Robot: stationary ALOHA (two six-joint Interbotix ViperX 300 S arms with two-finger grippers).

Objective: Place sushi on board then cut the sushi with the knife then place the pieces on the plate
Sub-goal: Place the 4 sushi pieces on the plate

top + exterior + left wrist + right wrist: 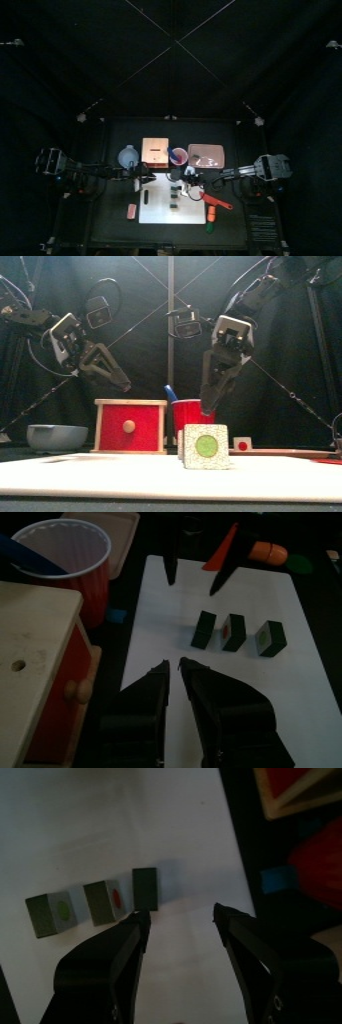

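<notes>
Three dark green sushi pieces [234,632] stand apart in a row on the white board [160,622]; in the front view they overlap as one block [205,446]. My right gripper [178,916] hovers open over the board just beside the row [104,903], with nothing between its fingers. My left gripper [178,662] hangs part open and holds nothing, a short way from the pieces on the wooden-box side. The red knife [217,203] lies on the table off the board's right edge. The blue knife [171,393] stands in the red cup [191,414]. The pink tray [206,155] sits at the back right.
The wooden box with its red drawer front [131,426] stands behind the board, left of the cup. A blue-grey bowl [56,436] sits further left. An orange toy [271,552] lies near the red knife, and a small pink toy [132,210] lies left of the board.
</notes>
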